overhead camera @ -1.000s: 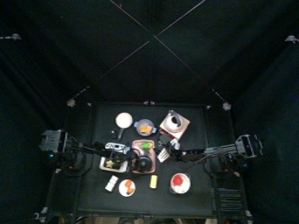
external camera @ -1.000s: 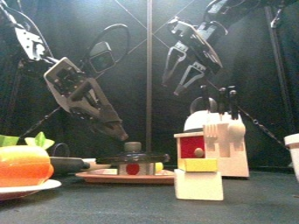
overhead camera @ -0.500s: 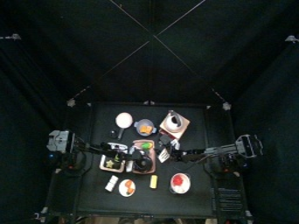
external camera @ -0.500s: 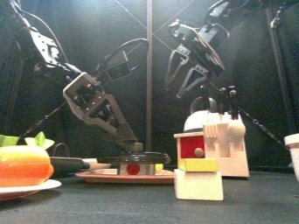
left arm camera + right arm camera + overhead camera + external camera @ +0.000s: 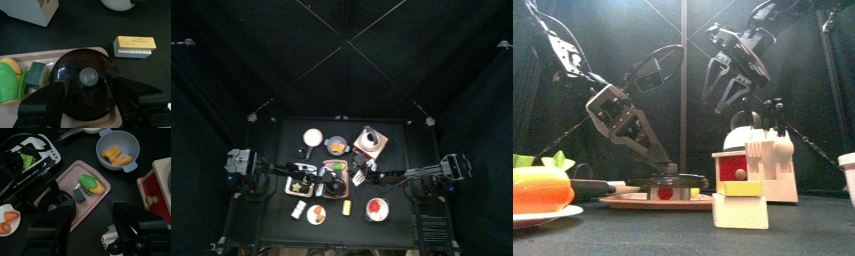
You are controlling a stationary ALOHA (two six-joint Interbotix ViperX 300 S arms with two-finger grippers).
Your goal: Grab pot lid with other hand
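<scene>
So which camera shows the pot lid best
The left wrist view: the pot lid fills it, knob clear. The front view shows only its edge, the right wrist view a dark part, the top view a speck.

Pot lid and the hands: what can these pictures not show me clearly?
- Left wrist view: the left hand covers the near rim of the pot lid; contact cannot be told.
- Front view: the lid shows edge-on only.
- Top view: everything is too small.
- Right wrist view: the right hand hides part of the tray.
</scene>
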